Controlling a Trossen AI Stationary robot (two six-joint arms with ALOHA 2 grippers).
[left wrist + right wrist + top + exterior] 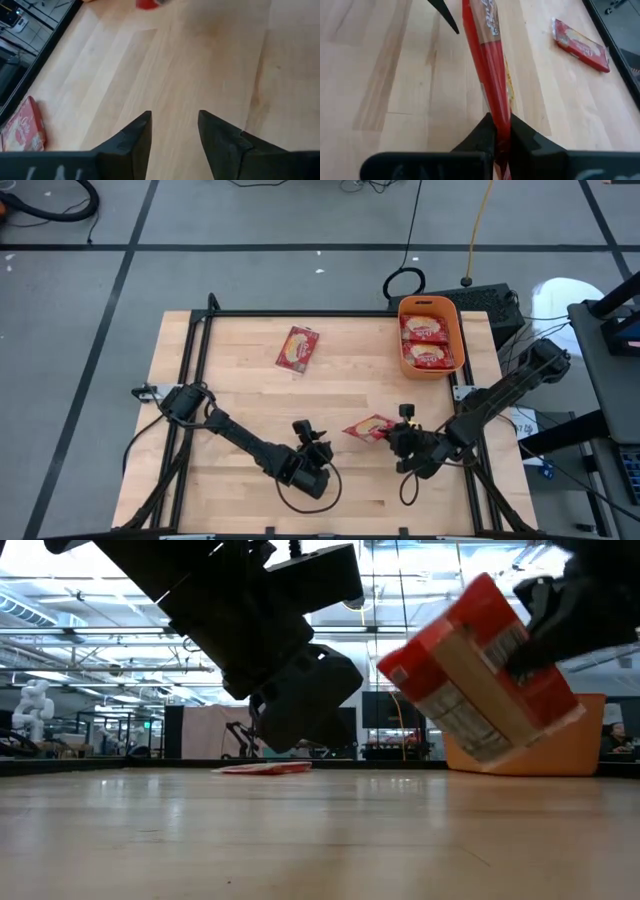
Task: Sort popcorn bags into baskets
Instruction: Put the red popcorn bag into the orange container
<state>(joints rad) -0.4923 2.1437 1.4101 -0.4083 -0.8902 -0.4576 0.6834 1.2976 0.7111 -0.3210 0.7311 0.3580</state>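
1. Right gripper [398, 432]: I hold one popcorn bag [369, 427] pinched by its edge, the fingers closed thin on the red packet [487, 75]. It sits at the near middle of the table [240, 395], tilted and lifted clear of the wood in the low view [480, 670].
2. Axis of the held bag: its long side runs straight out from the fingers, pointing toward 9 o'clock on the overhead picture, away from the bin.
3. Orange bin [457, 330]: it lies at about 1 o'clock from the held bag, well apart, at the far right corner. Two bags [425, 327] already lie flat inside, one behind the other. I judge the carry must swing the bag round toward 1 o'clock, and my right arm is the nearer one.
4. Loose bag [297, 348]: flat on the table at about 11 o'clock from the held one, long axis running roughly 12 to 6, slightly tilted.
5. Left gripper [312, 442]: near the front middle, fingers [137, 137] partly apart over bare wood, holding nothing; it is the arm nearer the loose bag.
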